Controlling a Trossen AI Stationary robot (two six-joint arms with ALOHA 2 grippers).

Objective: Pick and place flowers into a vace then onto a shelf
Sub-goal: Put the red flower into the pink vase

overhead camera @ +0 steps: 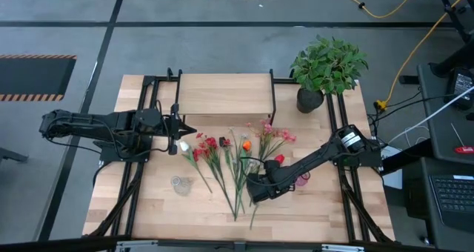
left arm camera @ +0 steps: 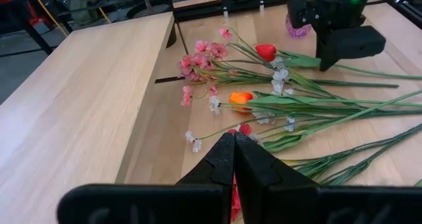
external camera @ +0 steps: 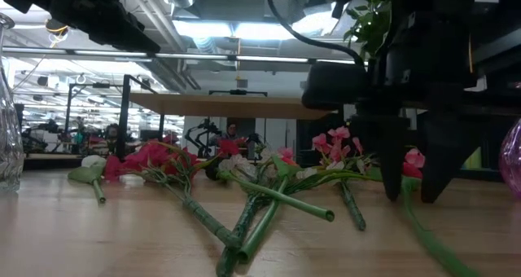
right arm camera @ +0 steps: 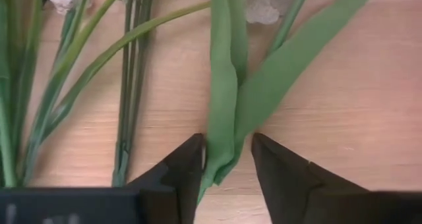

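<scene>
From above, the flowers (overhead camera: 235, 163), thin green artificial stems with red, pink, white and orange blooms, lie fanned out flat on the middle of the light wooden table (overhead camera: 155, 204), just in front of the shelf (overhead camera: 222, 94), a low pale board on a thin black frame at the table's far edge. My right gripper (overhead camera: 255, 190) is down at the near ends of the stems, right of centre. My left gripper (overhead camera: 180, 129) waits by the left front corner of the shelf, beside the red blooms. A bushy green plant in a black pot (overhead camera: 326, 68) stands at the far right corner, and a small clear glass vase (overhead camera: 180, 184) lies toward the near left

At table height, the stems (external camera: 244, 208) cross each other on the wood with pink and red blooms behind, and my right gripper (external camera: 411, 175) reaches down to the table on their right; its fingers are dark against the light, so I cannot judge the gap from here

Past my left wrist, my two dark fingers (left arm camera: 227, 168) are pressed together with nothing between them, pointing at the blooms

Past my right wrist, my fingers (right arm camera: 181, 168) stand apart on either side of a long green leaf (right arm camera: 224, 99), close against it but seemingly not yet clamped
</scene>
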